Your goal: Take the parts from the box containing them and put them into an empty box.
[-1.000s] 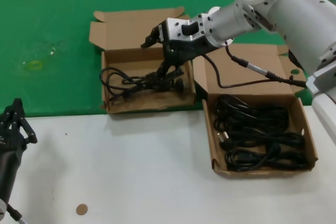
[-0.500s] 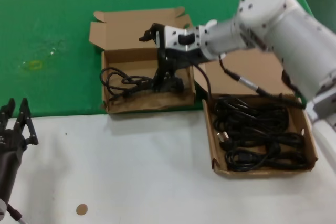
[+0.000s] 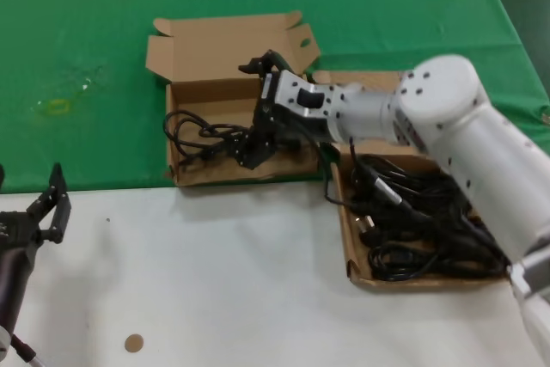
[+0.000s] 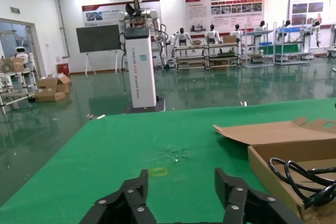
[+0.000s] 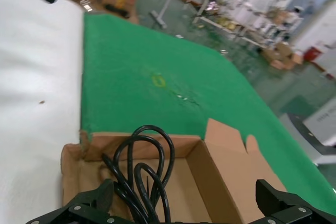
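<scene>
The box containing the parts lies at the right, full of several coiled black cables. The other box lies to its left on the green cloth, lid folded back, with one black cable in it. My right gripper is just above this left box, open, over the cable's plug end. In the right wrist view the cable loops lie on the box floor between the wide jaws of the right gripper. My left gripper waits open at the table's near left.
Green cloth covers the far half and white table the near half. A yellowish mark sits on the cloth at the left. A small brown disc lies near the front edge. The right arm spans the right box.
My right gripper has opened wider over the cable in the left box. My left gripper has opened.
</scene>
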Robot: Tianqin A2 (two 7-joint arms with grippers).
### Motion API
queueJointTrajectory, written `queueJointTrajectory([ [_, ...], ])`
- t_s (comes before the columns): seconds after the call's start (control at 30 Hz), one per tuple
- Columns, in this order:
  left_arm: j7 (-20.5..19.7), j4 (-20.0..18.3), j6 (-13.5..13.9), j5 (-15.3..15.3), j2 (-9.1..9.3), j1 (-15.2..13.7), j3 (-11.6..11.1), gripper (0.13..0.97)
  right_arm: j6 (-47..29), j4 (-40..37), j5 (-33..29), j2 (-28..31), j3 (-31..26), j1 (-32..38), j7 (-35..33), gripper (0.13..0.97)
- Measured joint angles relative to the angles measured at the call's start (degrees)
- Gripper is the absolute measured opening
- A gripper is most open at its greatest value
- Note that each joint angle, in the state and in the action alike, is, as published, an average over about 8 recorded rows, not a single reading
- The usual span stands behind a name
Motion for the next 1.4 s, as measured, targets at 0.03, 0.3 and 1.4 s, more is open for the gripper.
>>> queueJointTrajectory([
  [0.03,0.00,0.00,0.00,0.00,0.00,0.00,0.00,0.372,0.74,1.07,0.39,0.19,0.44,-1.07,0.36,0.911],
  [0.3,0.00,0.00,0.00,0.00,0.00,0.00,0.00,0.547,6.54,9.53,3.46,1.72,3.87,-9.82,3.16,0.955],
  [1.4,0.01,0.00,0.00,-0.01,0.00,0.00,0.00,0.961,30.69,44.50,16.24,8.06,18.08,-46.04,14.82,0.966],
])
